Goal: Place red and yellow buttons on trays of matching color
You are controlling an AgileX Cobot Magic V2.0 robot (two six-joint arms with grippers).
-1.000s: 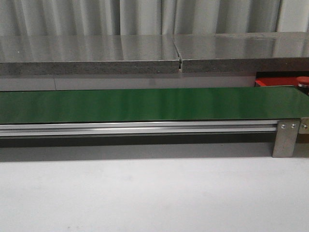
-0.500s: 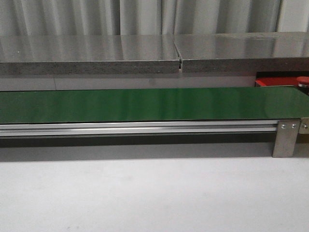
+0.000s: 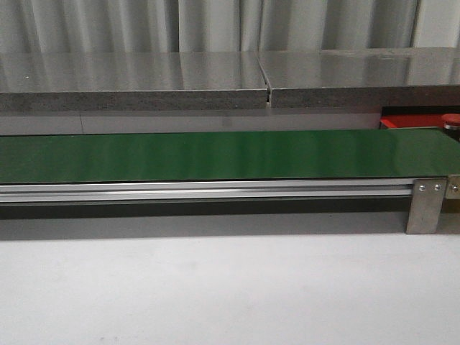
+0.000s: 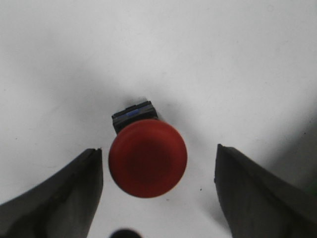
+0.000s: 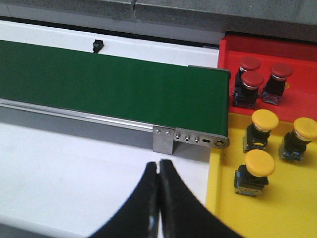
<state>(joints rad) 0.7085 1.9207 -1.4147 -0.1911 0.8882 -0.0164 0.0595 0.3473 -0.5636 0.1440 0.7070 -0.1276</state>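
The white bench (image 5: 74, 168) carries a long green belt (image 3: 215, 154) on an aluminium rail (image 3: 208, 191). Past the belt's end, the yellow tray (image 5: 225, 198) holds three yellow buttons (image 5: 259, 163) standing upright, apart from each other, and the red tray (image 5: 297, 54) beside it holds three red buttons (image 5: 252, 80), two of them close together. A fourth red button (image 4: 147, 157) sits on the bare bench between the wide-spread fingers (image 4: 64, 198) of the left gripper (image 4: 157, 196), touching neither. The right gripper (image 5: 158, 198) hangs over the bench near the yellow tray, fingers pressed together on nothing.
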